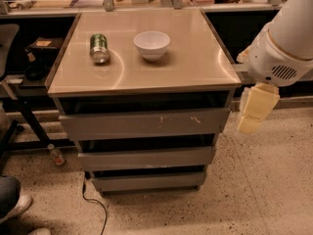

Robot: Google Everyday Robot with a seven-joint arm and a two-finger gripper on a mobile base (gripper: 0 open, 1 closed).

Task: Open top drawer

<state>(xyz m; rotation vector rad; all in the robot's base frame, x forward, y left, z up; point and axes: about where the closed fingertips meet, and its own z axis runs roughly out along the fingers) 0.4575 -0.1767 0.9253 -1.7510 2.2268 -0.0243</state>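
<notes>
The top drawer [145, 123] is the widest grey handleless front, just under the tabletop, with small white scratch marks right of centre. It looks shut, with a dark gap above it. Two narrower grey drawer fronts [146, 157] sit below it. My gripper [254, 111] hangs from the white arm at the right, just off the cabinet's right side, level with the top drawer and apart from it.
On the beige tabletop [195, 58] lie a green can [99, 48] on its side and a white bowl [152, 44]. A black cable [95, 204] trails on the speckled floor. A shoe [17, 207] is at the lower left. Dark shelving stands behind.
</notes>
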